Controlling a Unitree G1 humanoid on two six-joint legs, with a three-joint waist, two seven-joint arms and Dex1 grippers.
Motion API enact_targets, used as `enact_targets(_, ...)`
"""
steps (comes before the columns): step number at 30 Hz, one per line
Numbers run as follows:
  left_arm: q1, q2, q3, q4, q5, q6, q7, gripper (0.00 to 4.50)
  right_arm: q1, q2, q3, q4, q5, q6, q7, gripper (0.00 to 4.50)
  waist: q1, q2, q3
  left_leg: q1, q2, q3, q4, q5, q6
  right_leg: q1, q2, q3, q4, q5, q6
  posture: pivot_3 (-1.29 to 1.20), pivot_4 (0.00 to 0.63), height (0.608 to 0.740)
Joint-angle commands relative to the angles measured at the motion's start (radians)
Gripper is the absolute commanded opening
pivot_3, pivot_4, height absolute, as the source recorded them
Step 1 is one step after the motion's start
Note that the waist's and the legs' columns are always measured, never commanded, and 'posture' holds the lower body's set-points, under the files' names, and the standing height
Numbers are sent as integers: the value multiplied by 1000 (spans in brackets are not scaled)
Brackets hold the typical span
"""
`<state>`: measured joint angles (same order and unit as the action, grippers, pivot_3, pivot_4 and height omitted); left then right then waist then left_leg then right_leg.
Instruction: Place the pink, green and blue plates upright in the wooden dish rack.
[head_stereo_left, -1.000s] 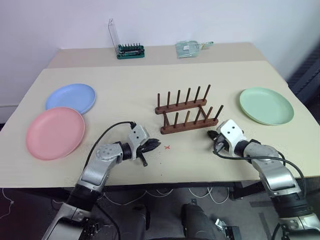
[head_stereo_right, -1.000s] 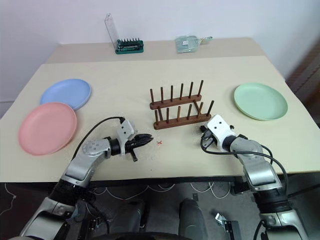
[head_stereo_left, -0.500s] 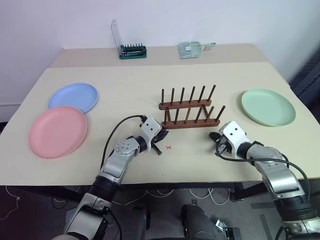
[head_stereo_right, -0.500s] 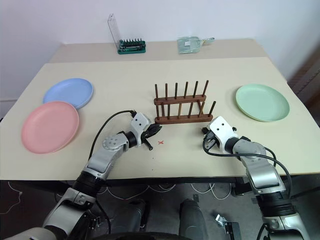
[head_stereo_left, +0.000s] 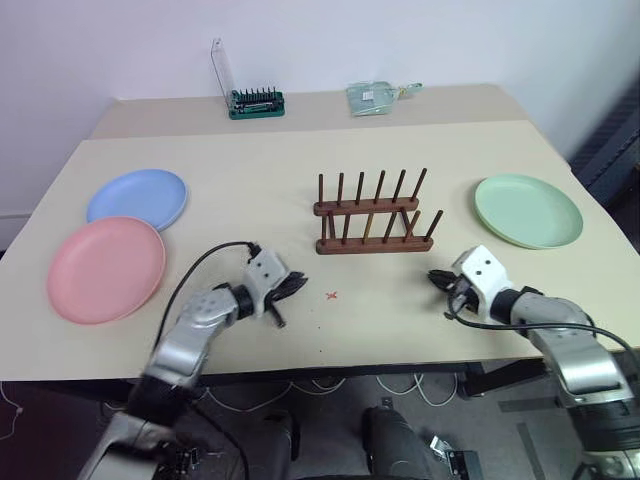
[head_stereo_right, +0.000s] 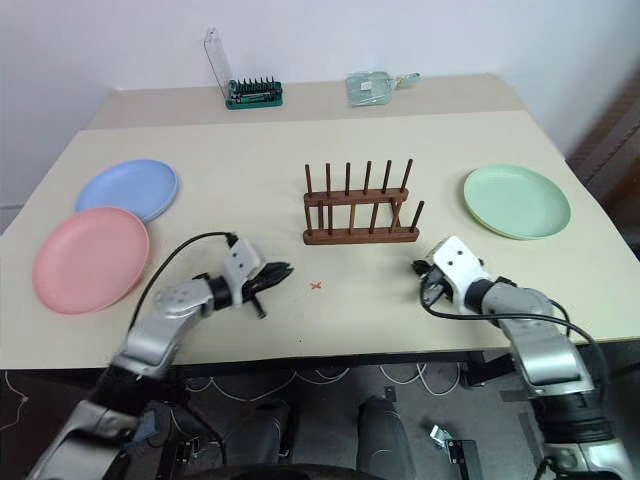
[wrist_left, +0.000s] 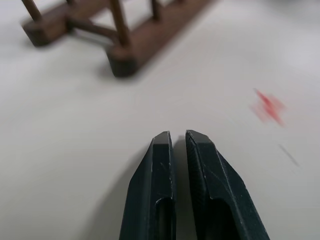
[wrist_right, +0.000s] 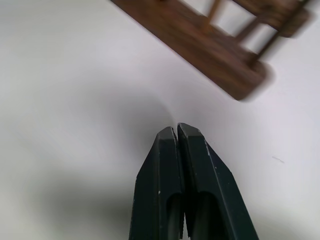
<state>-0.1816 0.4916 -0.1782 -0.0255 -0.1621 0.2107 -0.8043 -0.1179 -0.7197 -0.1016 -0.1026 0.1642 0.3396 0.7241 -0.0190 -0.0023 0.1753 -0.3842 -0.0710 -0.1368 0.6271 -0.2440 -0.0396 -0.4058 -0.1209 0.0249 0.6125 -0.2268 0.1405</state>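
The plates lie flat on the desk (head_stereo_left: 300, 180), none of them in the rack: the pink plate (head_stereo_left: 106, 269) sits at the robot's near left, the blue plate (head_stereo_left: 137, 197) just behind it with their rims almost touching, and the green plate (head_stereo_left: 528, 210) lies well apart on the far right. The wooden dish rack (head_stereo_left: 372, 213) stands upright in the middle of the desk between the two groups, its two rows of thin pegs empty. The left gripper (head_stereo_left: 297, 284) hovers low over the desk in front of the rack and to its left, pointing toward the rack's near left corner; its fingers (wrist_left: 160, 170) are together with only a hairline gap between them and hold nothing. The right gripper (head_stereo_left: 438, 277) sits low in front of the rack's right end, pointing toward it, its fingers (wrist_right: 167, 155) pressed together and empty. At the back of the desk a green holder of small bits (head_stereo_left: 256, 101) stands with a clear lid raised, and a clear packet (head_stereo_left: 372, 96) lies to its right. A small red cross mark (head_stereo_left: 331, 295) is on the desk surface between the two grippers.
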Motion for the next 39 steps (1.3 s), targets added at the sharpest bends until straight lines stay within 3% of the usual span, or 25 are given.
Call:
enact_targets(1, 105, 83, 24, 10, -25, 58, -69, 473, -9, -41, -77, -2, 39, -6, 29, 61, 2, 0, -1, 0, 0, 0, 0, 0, 0, 0, 0, 0, 0, -1, -1, 0, 150, 740)
enact_targets(5, 135, 114, 55, -6, -55, 70, -77, 473, -8, -55, -92, 4, 48, -5, 46, 61, 0, 1, -1, 1, 1, 0, 0, 0, 1, 1, 0, 0, 0, -2, -3, 0, 150, 740)
enact_targets(7, 174, 140, 155, -39, -157, 85, -117, 998, -4, -64, -106, -36, 106, 31, 97, 581, -3, 1, -1, 1, 1, 1, 0, -1, 1, 1, 0, 0, 0, -2, -3, 0, 150, 740)
enact_targets(9, 186, 151, 233, -71, -229, 105, -124, 1795, -4, -72, -102, -64, 132, 50, 127, 1352, -6, 1, -1, 1, 1, 1, -1, -1, 1, 0, 0, 0, 0, -3, -4, 0, 150, 740)
enact_targets(14, 160, 136, 363, -128, -323, 158, -55, 4302, -7, -75, -78, -133, 179, 74, 177, 3942, 7, -1, 2, -2, 1, 0, 1, -1, 2, -2, 0, 0, 1, -3, -4, 0, 150, 740)
enact_targets(15, 158, 132, 383, -134, -329, 162, -38, 4500, -8, -75, -76, -139, 175, 67, 177, 4447, 9, -1, 2, -3, 1, 0, 1, -1, 2, -2, 0, 0, 0, -3, -4, 0, 150, 740)
enact_targets(20, 123, 115, 628, -135, -430, 232, 149, 4500, -48, -77, -81, -193, 209, 83, 188, 4485, 8, -3, 3, -5, 0, -1, 2, -1, 1, -4, -1, -1, 0, -1, -1, 0, 150, 740)
enact_targets(26, 114, 146, 877, -17, -426, 272, 372, 4500, -107, -85, -56, -161, 192, 70, 198, 4485, 5, -3, 3, -5, 0, -1, 1, -1, 1, -4, 0, -1, 0, -1, -1, 0, 150, 740)
enact_targets(31, 169, 183, 903, 28, -393, 286, 388, 4500, -126, -76, -27, -115, 175, 34, 214, 4485, 12, -5, 3, -5, 0, -1, 1, -1, 1, -4, -1, -1, -1, -1, -1, 0, 150, 740)
enact_targets(39, 181, 151, 932, 84, -419, 395, 494, 4500, -127, -66, -11, -69, 165, -22, 221, 4485, 8, -5, 3, -5, 0, -1, 1, -2, 0, -4, -1, -1, -1, -2, -3, 0, 150, 740)
